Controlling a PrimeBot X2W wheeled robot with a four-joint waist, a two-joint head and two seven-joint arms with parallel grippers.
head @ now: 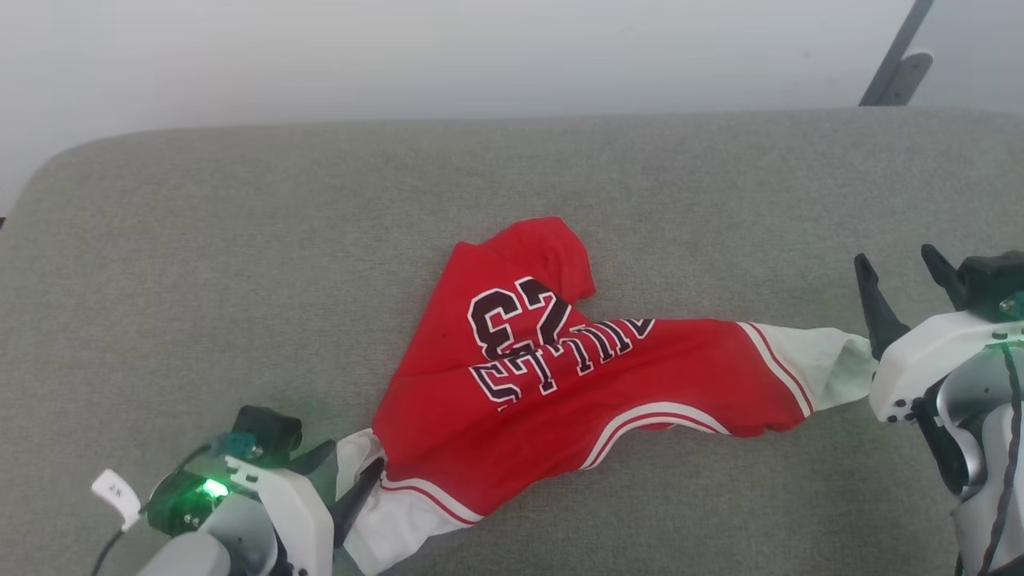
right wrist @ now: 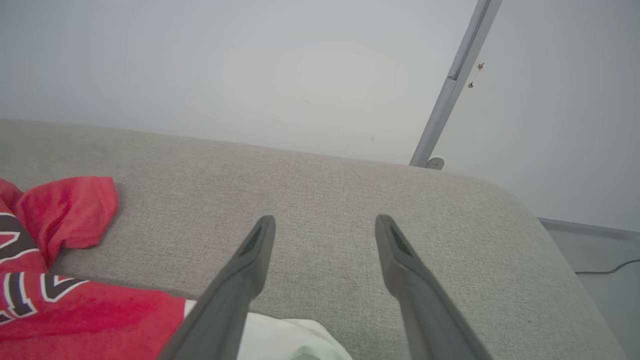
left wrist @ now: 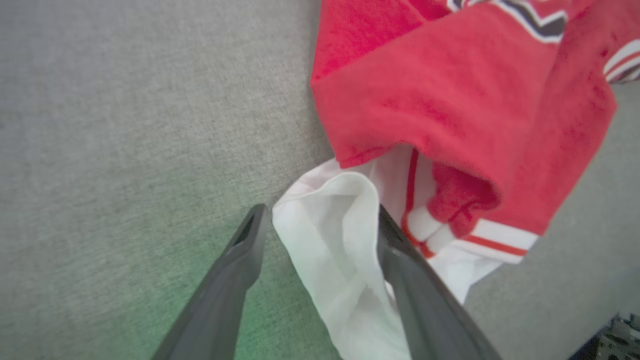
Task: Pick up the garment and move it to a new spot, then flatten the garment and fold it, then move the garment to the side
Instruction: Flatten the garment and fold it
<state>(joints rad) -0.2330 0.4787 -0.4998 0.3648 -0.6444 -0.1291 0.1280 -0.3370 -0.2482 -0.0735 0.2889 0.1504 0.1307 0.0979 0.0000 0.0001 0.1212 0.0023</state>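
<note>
Red garment (head: 560, 376), upside-down black "23"

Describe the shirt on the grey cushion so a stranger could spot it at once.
A wide grey fabric cushion stretches before a pale wall. Near its middle lies the garment, crumpled. It is the one bright red thing there, with white sleeves, striped trim and a black 23.
</note>
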